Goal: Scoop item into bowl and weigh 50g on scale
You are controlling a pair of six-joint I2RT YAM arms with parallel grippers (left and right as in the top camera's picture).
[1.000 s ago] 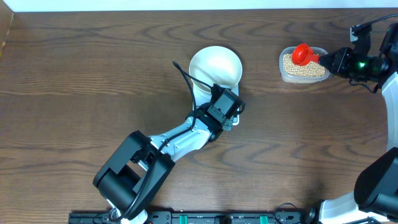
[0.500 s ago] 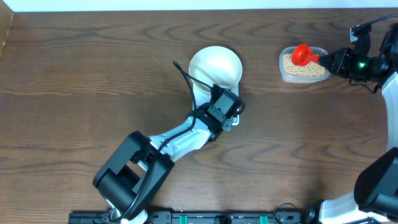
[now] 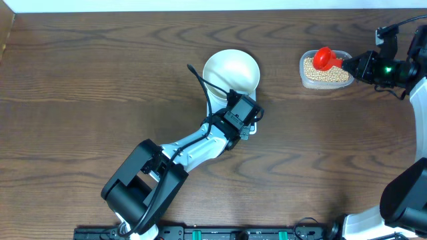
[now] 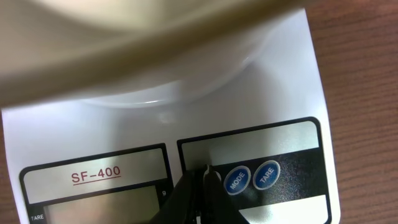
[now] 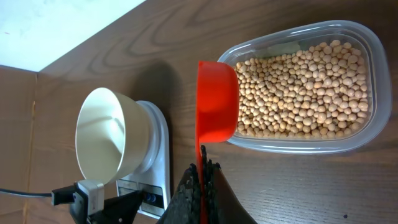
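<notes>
My left gripper [image 4: 204, 179] is closed, its tips at the panel of the scale [image 4: 292, 93] beside the MODE button [image 4: 237, 180]; pressing that instead of TARE [image 4: 267, 174] would spoil the reading. My right gripper [image 5: 202, 169] clamps the red scoop [image 5: 216, 102] well above the tub [image 5: 373, 81]. The beans [image 5: 305, 87] lie in the tub and the bowl [image 3: 231, 72] on the scale is empty; a jerky carry would scatter them

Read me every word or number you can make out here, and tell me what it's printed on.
"SF-400": on the scale, red and underlined.
"MODE": on a round blue button.
"TARE": on the second blue button beside it.
"TARE": tiny, at the left edge of the display.
A mark right of the display is too small to read.
The bowl, red scoop and clear tub show no text.
</notes>
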